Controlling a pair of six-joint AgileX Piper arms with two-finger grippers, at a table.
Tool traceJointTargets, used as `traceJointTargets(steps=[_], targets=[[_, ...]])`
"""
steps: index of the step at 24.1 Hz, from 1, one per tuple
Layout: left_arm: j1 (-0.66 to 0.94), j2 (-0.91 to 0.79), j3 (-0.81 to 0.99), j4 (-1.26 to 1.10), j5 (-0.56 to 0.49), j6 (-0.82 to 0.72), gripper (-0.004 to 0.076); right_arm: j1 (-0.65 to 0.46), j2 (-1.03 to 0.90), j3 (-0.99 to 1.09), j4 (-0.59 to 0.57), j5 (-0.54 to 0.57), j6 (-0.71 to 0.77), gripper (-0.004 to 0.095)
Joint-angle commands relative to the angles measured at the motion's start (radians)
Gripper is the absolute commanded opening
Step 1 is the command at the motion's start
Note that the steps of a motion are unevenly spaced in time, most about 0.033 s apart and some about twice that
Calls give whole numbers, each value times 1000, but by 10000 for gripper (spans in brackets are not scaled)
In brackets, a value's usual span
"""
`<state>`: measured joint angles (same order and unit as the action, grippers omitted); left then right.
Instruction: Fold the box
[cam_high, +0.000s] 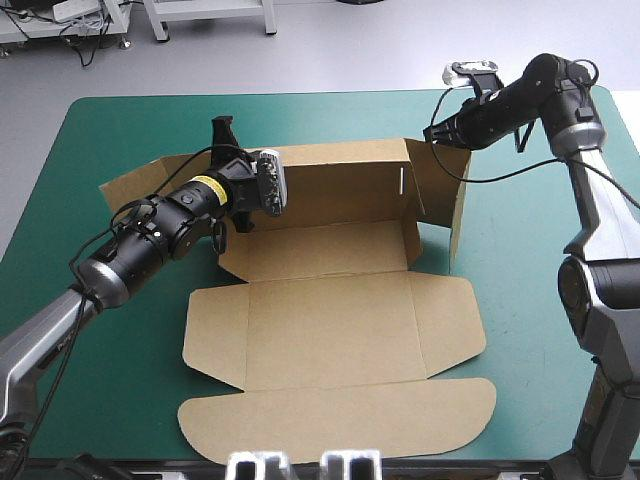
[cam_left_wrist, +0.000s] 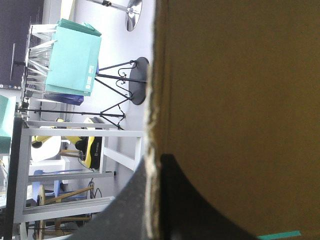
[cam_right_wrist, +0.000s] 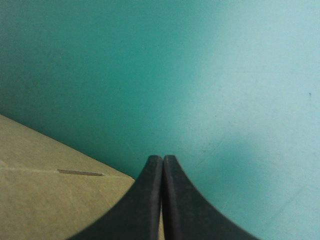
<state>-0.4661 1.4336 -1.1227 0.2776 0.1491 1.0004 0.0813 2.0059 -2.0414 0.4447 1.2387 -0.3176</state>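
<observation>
Box (cam_high: 330, 300) sits mid-table on teal-green cover (cam_high: 110, 330): back wall and right side wall raised, left flap splayed outward, lid flat toward the near edge. Left gripper (cam_left_wrist: 154, 170) is clamped on the back wall's top edge. Right gripper (cam_right_wrist: 162, 160) has its fingers pressed together at the box's far right corner.

The box (cam_high: 330, 330) is matt brown board, rough-edged; the teal-green cover (cam_high: 130, 400) looks smooth.

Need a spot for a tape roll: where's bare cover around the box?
Free: cover near-left, beside the box flaps; strip between box and right arm; strip behind the back wall. Crowded: back wall's ends, where left hand and right hand sit.
</observation>
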Motion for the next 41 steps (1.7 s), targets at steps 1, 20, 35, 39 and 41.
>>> traceJointTargets(steps=[1,20,35,39,41], targets=[[0,-44,-38,18,-47,-16,-9,12,-49,-32,33,9,-15,-19],[3,-9,-38,101,-149,-16,-9,41,-183,194,9,11,-8,-18],[1,-15,82,219,-160,-12,-9,41,-446,778,316,-372,-469,-18],[-1,-15,82,219,-149,-12,-9,41,-503,921,532,-494,-699,-18],[-1,-15,82,219,-149,-14,-9,41,-516,941,597,-499,-767,-18]])
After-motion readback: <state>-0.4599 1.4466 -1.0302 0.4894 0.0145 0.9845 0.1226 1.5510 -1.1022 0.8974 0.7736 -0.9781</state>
